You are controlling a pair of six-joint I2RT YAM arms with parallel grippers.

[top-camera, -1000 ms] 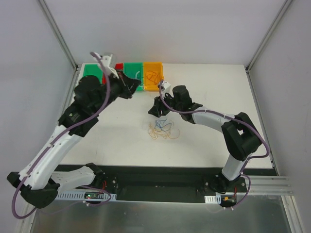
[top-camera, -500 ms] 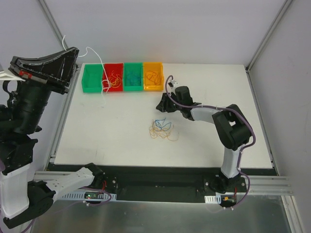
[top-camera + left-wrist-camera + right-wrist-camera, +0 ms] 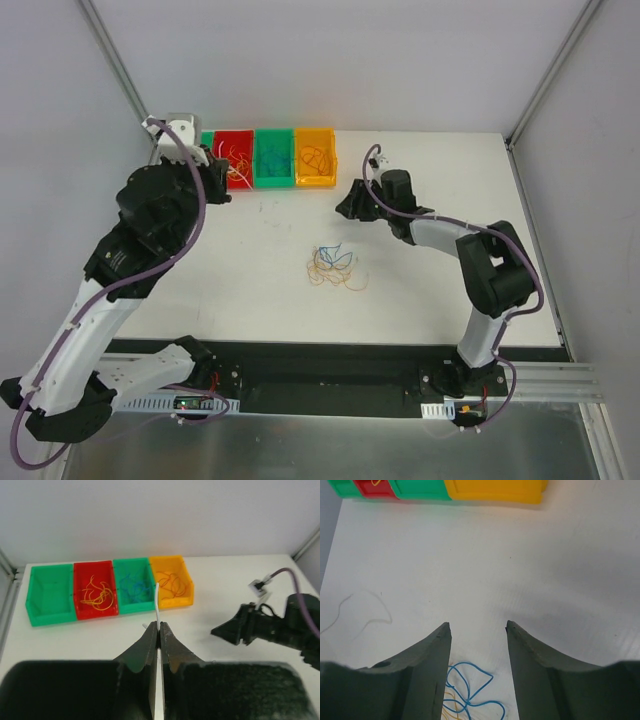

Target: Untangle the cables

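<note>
Between the closed fingers of the left gripper (image 3: 159, 626) a single white cable (image 3: 157, 597) is pinched, its free end standing up toward the row of bins. The right gripper (image 3: 477, 625) is open with nothing between its fingers. It is poised over the table (image 3: 560, 570) just short of the tangle (image 3: 335, 267), whose blue loops (image 3: 470, 682) show beneath it.

Further out, the red bin (image 3: 95, 614) holds yellow cables (image 3: 97, 592), the middle green bin (image 3: 134, 608) blue ones, and the orange bin (image 3: 176, 601) orange ones. The far-left green bin (image 3: 50, 618) appears empty.

Assessment: sorting is well advanced. Outstanding:
- Deposit the white cable, probably in the empty bin.
- Separate the small blue, orange and yellow knot lying mid-table.
</note>
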